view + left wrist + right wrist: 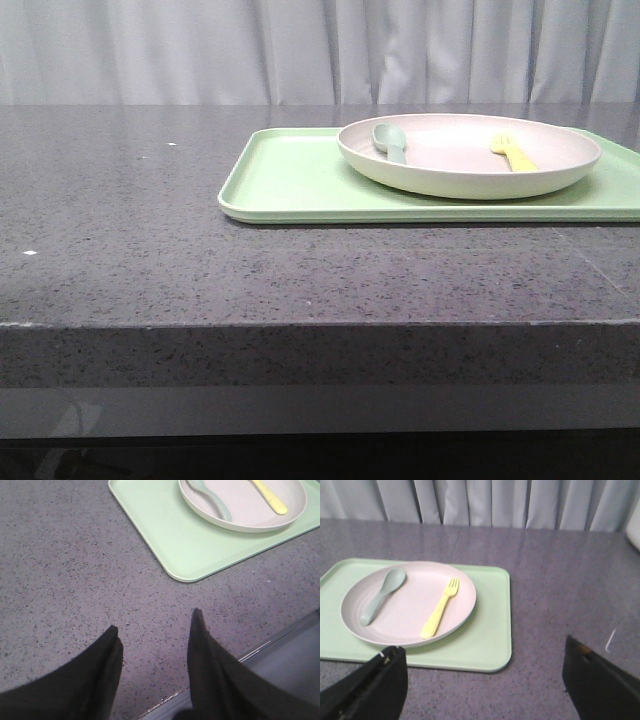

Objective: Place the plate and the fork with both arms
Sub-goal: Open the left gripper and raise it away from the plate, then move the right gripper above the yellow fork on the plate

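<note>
The off-white plate (470, 180) rests on a light-green tray (290, 185) at the right of the table. The pale-yellow fork (513, 152) lies in the plate's right half. A grey-green spoon (391, 141) lies in its left half. In the left wrist view the plate (295, 500), fork (270, 499) and spoon (212, 497) show beyond my part-open, empty left gripper (155, 620), which hangs over bare table near the front edge. In the right wrist view the plate (405, 612) and fork (440, 608) lie ahead of my wide-open, empty right gripper (482, 652). Neither gripper shows in the front view.
The tray also shows in the left wrist view (165, 530) and the right wrist view (490, 615). The dark speckled stone table (120, 230) has its front edge close to my left gripper. A grey curtain (320, 50) hangs behind the table.
</note>
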Robot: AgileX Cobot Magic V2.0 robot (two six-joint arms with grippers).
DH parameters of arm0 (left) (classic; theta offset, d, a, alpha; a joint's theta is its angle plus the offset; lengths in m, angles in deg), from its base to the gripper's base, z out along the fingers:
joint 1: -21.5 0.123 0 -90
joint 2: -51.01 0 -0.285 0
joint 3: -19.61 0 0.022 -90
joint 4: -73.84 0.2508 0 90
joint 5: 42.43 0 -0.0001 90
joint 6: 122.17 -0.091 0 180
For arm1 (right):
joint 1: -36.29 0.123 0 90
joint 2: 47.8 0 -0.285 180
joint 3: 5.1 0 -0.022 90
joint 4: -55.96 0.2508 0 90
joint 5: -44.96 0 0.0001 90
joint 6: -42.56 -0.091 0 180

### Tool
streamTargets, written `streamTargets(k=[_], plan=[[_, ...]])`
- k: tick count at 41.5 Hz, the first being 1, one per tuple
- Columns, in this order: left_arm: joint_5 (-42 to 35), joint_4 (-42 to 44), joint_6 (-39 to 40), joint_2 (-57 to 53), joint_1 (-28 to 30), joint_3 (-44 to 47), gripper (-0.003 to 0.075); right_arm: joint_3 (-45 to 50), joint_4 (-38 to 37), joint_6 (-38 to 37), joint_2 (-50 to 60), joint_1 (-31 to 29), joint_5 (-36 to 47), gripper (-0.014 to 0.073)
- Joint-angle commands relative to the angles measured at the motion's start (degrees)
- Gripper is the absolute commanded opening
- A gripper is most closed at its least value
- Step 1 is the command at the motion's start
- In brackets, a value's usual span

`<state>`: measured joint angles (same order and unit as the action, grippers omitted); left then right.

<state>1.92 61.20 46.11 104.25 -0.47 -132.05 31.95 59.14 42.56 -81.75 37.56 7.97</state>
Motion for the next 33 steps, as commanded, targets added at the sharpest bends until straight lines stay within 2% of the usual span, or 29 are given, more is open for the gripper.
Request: streamTargets(k=[1,9,14,20,24,29,33], plan=[[-3.48,-1.32,0.01,-0.44,0.08,-1.40,0.0316,-6.77,1.20,0.45,-7.02,-0.27,-3.15,0.0645],[-3.48,-1.32,0.01,-0.44,0.08,-1.40,0.0316,-18.83,5.97,5.19,-21.94,0.36,-16.81,0.0645],[-3.48,-1.32,0.01,-0.44,0.08,-1.40,0.0316,-25.28,10.92,9.33,-29.91,2.71,-19.96,0.0645],[-3.59,-1.32,0.01,-0.44,0.08,-1.40,0.0316,-32.94,11.32,9.41,-39.23,6.03,-24.05,0.0641],[-3.59,-1.32,0.01,-0.44,0.08,-1.40,0.0316,-37.95,11.32,9.41,-45.48,7.28,-26.84,0.0581],[-3.59,-1.32,0.01,-0.44,0.08,-1.40,0.0316,-43.15,11.32,9.35,-52.08,8.30,-29.21,0.0447],[-3.59,-1.32,0.01,-0.44,0.08,-1.40,0.0316,-46.51,11.32,8.99,-56.42,8.37,-30.06,0.0400]])
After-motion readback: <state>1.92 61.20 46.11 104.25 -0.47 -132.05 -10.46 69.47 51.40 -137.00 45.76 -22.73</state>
